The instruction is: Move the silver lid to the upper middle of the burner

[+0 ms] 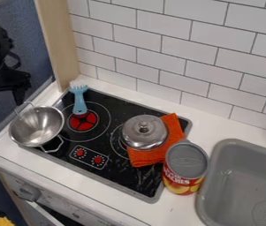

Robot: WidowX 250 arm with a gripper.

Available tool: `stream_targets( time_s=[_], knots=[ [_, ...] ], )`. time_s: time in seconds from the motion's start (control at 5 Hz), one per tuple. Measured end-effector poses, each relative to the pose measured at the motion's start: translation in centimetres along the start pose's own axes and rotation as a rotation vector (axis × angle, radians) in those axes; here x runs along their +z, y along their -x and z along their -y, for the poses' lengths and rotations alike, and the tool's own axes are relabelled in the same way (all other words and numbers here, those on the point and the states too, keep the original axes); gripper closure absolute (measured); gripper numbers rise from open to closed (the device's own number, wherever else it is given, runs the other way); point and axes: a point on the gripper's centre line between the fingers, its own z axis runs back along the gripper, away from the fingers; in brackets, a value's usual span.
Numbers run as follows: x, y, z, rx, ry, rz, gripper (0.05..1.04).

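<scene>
Grasping the silver lid (144,137) comes first; the end effector (1,94), wide and empty at far left, should cross right and lower over the knob (146,126).

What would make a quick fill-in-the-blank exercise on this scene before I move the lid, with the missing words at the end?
The silver lid lies partly on a cloth that is coloured ____.
The stove has ____ red knobs on its panel.
The can stands between the cloth and the sink, which is coloured ____.
The open gripper hangs toward the ____ edge of the view, above the metal strainer.

Missing words: orange; two; grey; left.
</scene>
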Motion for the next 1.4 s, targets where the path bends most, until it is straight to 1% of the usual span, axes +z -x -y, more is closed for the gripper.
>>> stream_targets(
  time_s=[0.2,0.4,0.6,0.8,1.0,1.2,1.4],
  knots=[
    [-0.5,0.6,0.1,0.000,-0.001,-0.028,0.084],
    [0.2,1.2,0.2,0.007,0.017,-0.056,0.084],
    [2.1,1.5,0.4,-0.025,0.036,-0.046,0.084],
    [4.2,3.1,1.8,-0.088,0.099,-0.065,0.084],
    [5.4,5.2,4.2,-0.164,0.106,-0.123,0.084],
    [6.4,6.4,7.4,-0.228,0.165,-0.175,0.084],
    [6.0,7.2,11.1,-0.313,0.195,-0.210,0.084]
  ],
)
